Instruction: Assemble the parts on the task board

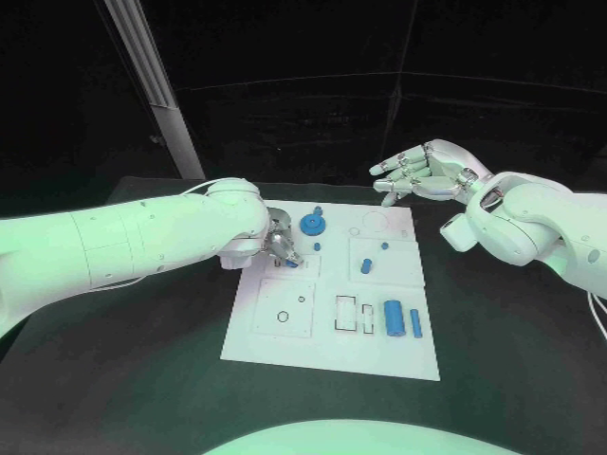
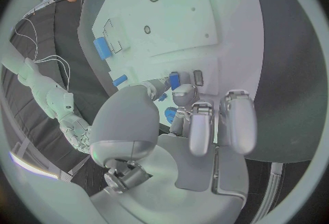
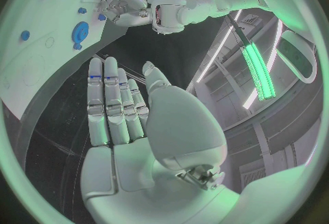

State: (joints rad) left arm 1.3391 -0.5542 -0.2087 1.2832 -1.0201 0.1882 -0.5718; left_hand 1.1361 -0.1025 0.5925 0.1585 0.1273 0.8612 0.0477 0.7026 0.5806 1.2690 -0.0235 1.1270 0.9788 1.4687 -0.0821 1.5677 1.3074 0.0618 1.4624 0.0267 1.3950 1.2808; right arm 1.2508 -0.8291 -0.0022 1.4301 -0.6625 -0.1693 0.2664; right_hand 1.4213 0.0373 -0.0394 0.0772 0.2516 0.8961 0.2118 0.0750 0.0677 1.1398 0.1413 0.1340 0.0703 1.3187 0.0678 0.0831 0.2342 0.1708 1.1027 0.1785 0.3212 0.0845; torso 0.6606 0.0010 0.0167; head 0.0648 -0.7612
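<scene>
The white task board [image 1: 269, 332] lies in the middle of the black table. My left hand [image 1: 278, 243] reaches down onto the board's left middle and pinches a small blue part [image 1: 293, 265] at its fingertips; the left wrist view shows that blue part [image 2: 170, 115] between thumb and fingers [image 2: 200, 125]. A blue gear [image 1: 313, 226] sits just beyond the hand. My right hand [image 1: 421, 171] hovers above the board's far right corner, fingers close together and empty; the right wrist view shows its flat palm [image 3: 134, 125] over the table beside the board [image 3: 27, 70].
Two small blue pieces [image 1: 365, 264] lie at the board's middle right. A blue cylinder [image 1: 393, 318] and a slimmer blue bar [image 1: 415, 323] lie near the board's front right, beside dark-outlined slots [image 1: 346, 312]. Black table surrounds the board.
</scene>
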